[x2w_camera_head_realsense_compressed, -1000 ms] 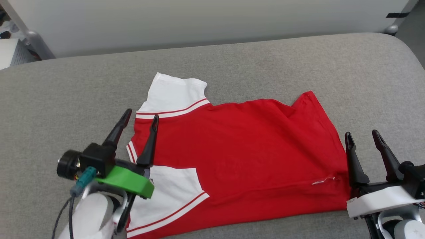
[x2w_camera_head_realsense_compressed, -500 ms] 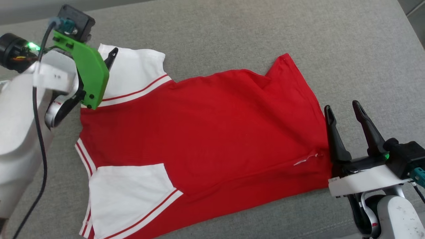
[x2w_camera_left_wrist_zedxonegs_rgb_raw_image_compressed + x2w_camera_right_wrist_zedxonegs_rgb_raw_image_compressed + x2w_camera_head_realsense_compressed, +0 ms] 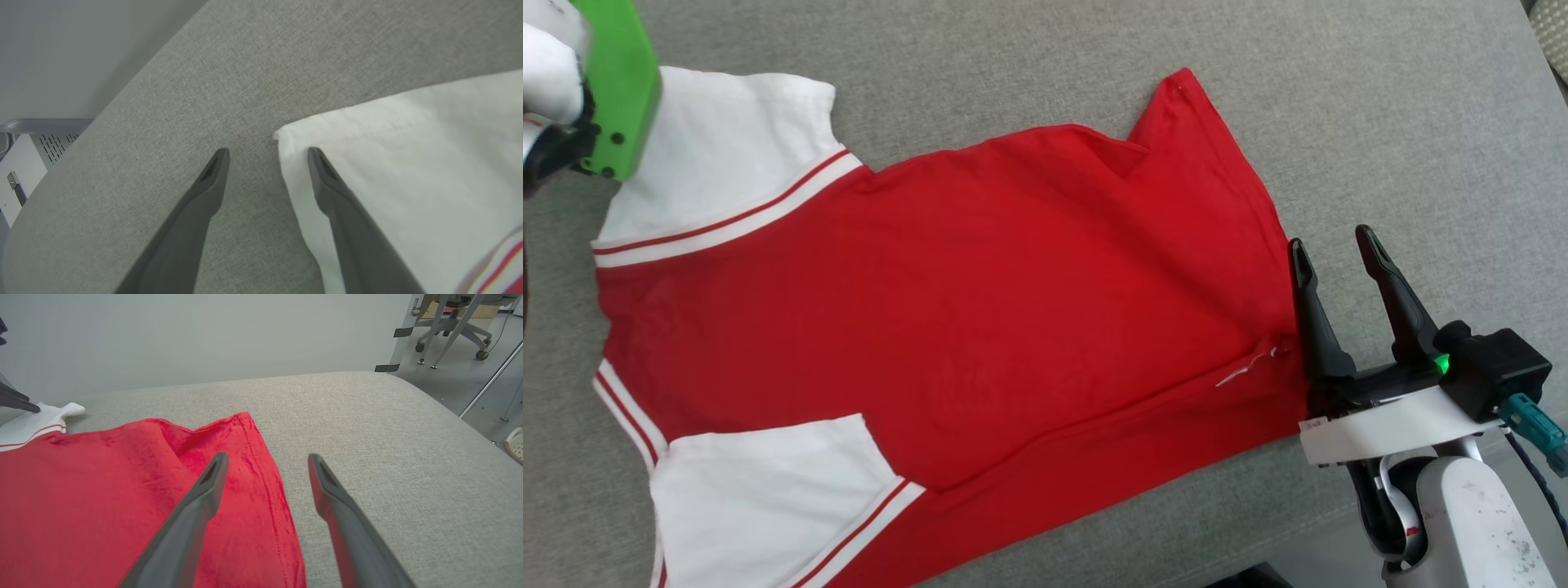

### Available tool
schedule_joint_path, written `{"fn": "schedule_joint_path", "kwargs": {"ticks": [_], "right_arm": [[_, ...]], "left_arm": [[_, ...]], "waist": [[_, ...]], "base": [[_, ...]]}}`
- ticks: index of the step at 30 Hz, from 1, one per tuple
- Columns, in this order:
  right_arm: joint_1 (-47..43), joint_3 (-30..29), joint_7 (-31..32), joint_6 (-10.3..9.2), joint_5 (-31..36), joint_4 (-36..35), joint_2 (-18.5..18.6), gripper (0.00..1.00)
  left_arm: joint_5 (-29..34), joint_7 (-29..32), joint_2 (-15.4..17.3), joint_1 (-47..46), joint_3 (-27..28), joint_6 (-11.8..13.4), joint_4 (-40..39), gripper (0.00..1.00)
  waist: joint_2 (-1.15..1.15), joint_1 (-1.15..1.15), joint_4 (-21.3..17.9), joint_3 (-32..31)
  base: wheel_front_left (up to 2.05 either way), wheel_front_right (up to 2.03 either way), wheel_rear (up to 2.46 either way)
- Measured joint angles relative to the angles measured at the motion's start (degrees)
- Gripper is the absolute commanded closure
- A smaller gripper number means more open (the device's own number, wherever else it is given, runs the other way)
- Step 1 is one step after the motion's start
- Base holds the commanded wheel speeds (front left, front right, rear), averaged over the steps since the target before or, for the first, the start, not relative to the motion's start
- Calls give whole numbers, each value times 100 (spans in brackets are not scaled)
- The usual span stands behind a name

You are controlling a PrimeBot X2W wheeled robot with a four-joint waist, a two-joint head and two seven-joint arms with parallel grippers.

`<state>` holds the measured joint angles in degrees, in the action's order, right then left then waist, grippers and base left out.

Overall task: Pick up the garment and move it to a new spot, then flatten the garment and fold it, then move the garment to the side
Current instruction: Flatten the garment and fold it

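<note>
One garment (image 3: 947, 278) — left gripper (image 3: 267, 152), right gripper (image 3: 1330, 241), both spread.

count: one garment (image 3: 980, 278), one grey padded surface (image 3: 1380, 122), two end effectors: left end effector (image 3: 267, 151), right end effector (image 3: 1330, 237), each with two dark fingers (image 3: 196, 506).

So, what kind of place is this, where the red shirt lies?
Probably an office or lab workspace, not a home: a wheeled office chair stands beyond, a plain pale partition backs the grey padded surface, and a vented metal cabinet stands beside it.
</note>
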<state>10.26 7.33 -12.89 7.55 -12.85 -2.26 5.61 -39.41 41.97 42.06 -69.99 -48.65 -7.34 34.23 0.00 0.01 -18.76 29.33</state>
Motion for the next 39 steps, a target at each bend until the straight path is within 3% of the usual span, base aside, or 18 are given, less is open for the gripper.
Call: {"fn": "schedule_joint_path", "kwargs": {"ticks": [8,9,10,14,21,26,29,39], "right_arm": [[62,14,-84,0,-11,140,-15,0],[65,13,-94,0,-11,155,-15,0],[67,13,-100,0,-11,170,-19,0],[70,-41,-101,0,4,216,-16,0],[72,-153,-31,0,73,220,51,0],[64,-252,390,0,154,149,349,0],[63,-291,918,0,147,110,670,0],[745,140,3459,1,-737,-104,2156,0]], "left_arm": [[-630,98,-105,-143,338,4,660,0],[-773,147,-121,-141,420,8,709,67],[-958,215,-140,-133,495,12,771,100],[-1118,322,-250,-81,503,11,750,100],[-1122,-556,-408,294,633,35,776,100],[-1247,-1002,-483,623,659,35,676,100],[-1270,-1187,-520,809,670,47,422,100],[-1369,-1519,-463,1752,737,626,-1546,100]], "waist": [[0,0,-169,265],[0,0,-176,272],[0,0,-176,272],[0,0,-137,235],[0,0,-22,9],[0,0,125,-260],[0,-1,266,-428],[0,-1,988,-797]], "base": [[0,0,0],[0,0,0],[0,0,0],[0,0,0],[0,0,0],[0,0,0],[0,0,0],[0,0,0]]}}
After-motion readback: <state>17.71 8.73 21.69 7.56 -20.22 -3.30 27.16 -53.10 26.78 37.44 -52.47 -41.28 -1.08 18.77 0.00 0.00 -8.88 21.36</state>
